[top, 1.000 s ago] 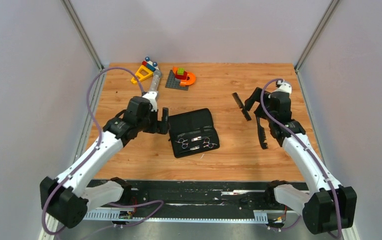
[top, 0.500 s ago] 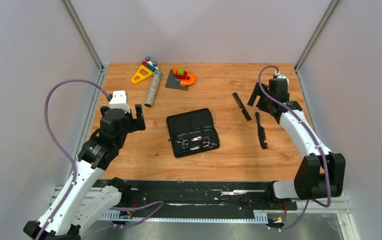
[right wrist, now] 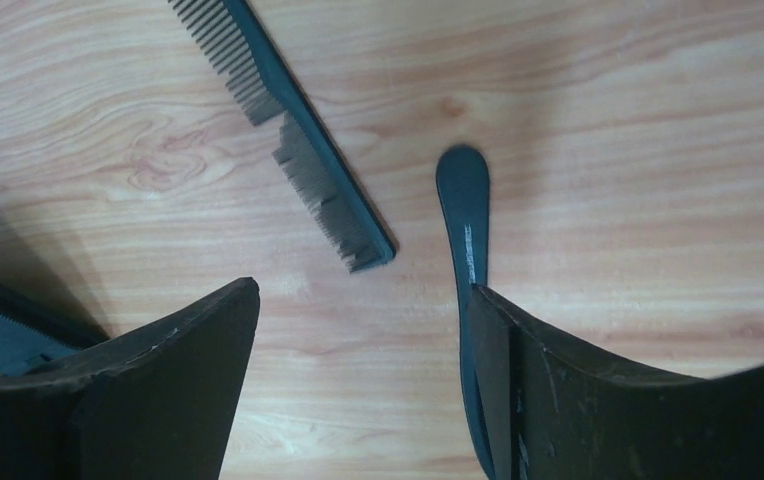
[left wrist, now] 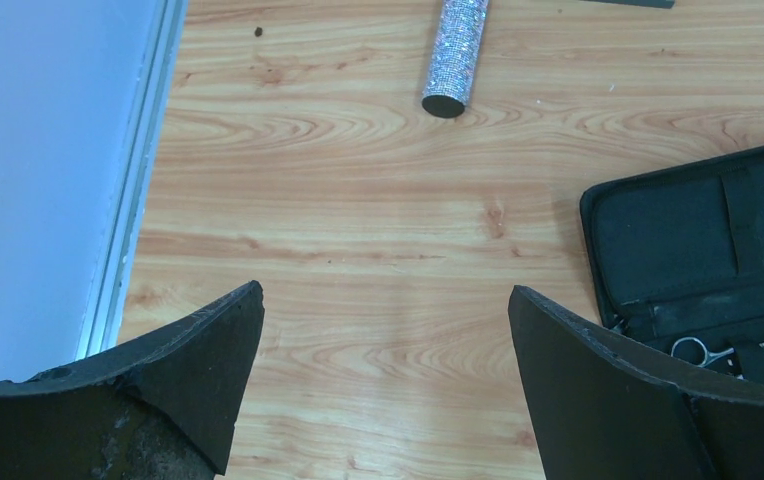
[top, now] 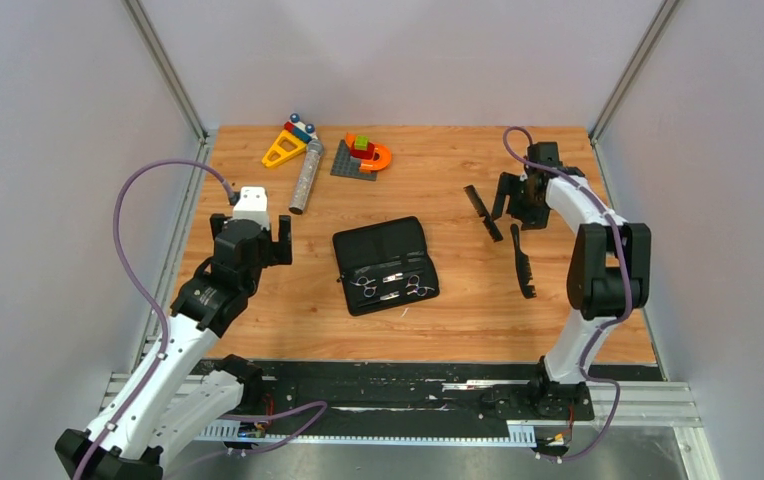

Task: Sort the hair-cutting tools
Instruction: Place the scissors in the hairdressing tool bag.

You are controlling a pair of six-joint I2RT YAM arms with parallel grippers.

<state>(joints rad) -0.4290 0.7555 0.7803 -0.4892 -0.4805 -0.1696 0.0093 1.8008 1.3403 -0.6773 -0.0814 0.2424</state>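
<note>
The case (top: pixel 386 262) lies open at the centre of the worktop (top: pixel 458 330). Scissors (top: pixel 364 287) sit in its near half, and what looks like a second pair lies beside them toward 3 o'clock. That part of the sort appears done.

Two pieces are not yet in. The comb (top: pixel 482 212) lies on bare wood at about 2 o'clock from the case. The black tool (top: pixel 524 262) lies just beside it at 3 o'clock, apart from it and from the case.

The right gripper (top: pixel 509 204) hangs over the gap between these two with its jaws apart and nothing held. In the wrist view the comb's (right wrist: pixel 293 135) toothed end lies just ahead of the right gripper (right wrist: pixel 363 300), while the black tool's (right wrist: pixel 464 200) rounded handle runs under or against one finger; I cannot tell which.

The left gripper (top: pixel 250 236) is at 9 o'clock from the case, wide and empty, over bare wood. The cylinder (top: pixel 304 180) at 11 o'clock is not part of the job.

By my reading the task is roughly half done: both black pieces have to go into the case, and the comb looks like the next pick.
</note>
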